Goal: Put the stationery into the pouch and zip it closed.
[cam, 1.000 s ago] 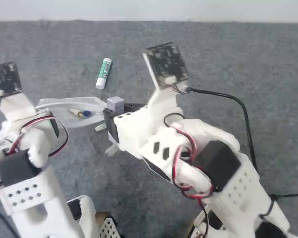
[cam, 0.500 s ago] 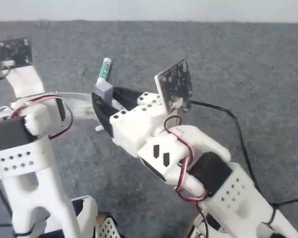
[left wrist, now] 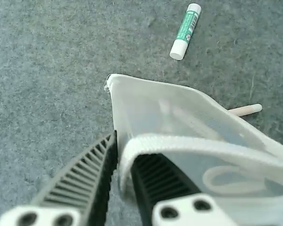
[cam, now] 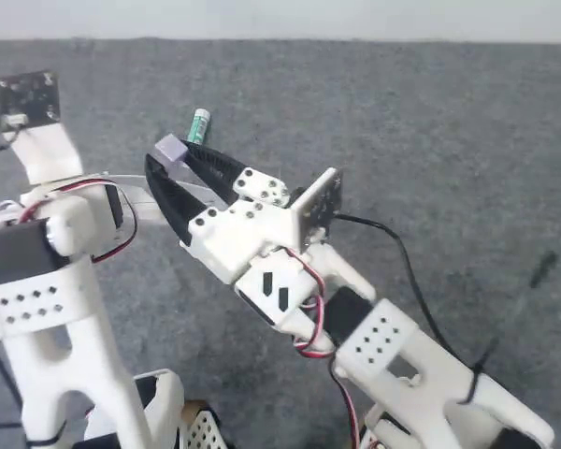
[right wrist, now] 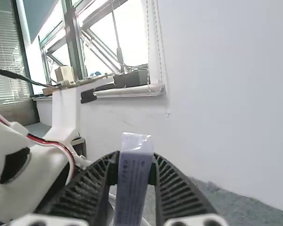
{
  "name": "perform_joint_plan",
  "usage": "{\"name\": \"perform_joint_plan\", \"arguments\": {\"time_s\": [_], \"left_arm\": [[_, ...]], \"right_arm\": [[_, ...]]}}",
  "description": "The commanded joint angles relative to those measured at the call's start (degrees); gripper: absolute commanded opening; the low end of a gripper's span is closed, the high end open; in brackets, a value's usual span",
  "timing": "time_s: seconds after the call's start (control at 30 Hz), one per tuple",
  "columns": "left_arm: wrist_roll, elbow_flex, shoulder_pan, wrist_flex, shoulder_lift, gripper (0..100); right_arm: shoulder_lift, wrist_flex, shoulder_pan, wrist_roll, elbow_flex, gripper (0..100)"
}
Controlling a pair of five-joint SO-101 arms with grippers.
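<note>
Right gripper [cam: 173, 157]: clamped on eraser [cam: 171, 147], raised. Left gripper [left wrist: 120, 141]: pinching pouch [left wrist: 179, 113] rim. Loading step in hand. Next: lower eraser into pouch mouth beside left gripper, then release. Glue stick [left wrist: 185, 31] beyond left gripper, flat on table [left wrist: 37, 47], well apart, not yet loaded.

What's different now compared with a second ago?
The right arm swung its jaws up and away, carrying the purple block toward the glue stick. The left arm first shifted a little, then held, and its jaws are now clamped on the pouch rim. The glue stick stayed put.
</note>
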Motion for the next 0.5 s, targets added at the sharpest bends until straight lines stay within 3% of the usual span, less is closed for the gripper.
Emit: {"name": "perform_joint_plan", "arguments": {"time_s": [0.0, 0.47], "left_arm": [[1.1, -1.6, 0.4, -0.5, -0.4, 1], [1.1, -1.6, 0.4, -0.7, -0.2, 1]], "right_arm": [[2.8, -5.7, 0.6, 0.9, -0.5, 0.6], [10.0, -13.4, 0.2, 0.9, 3.1, 0.6]]}}
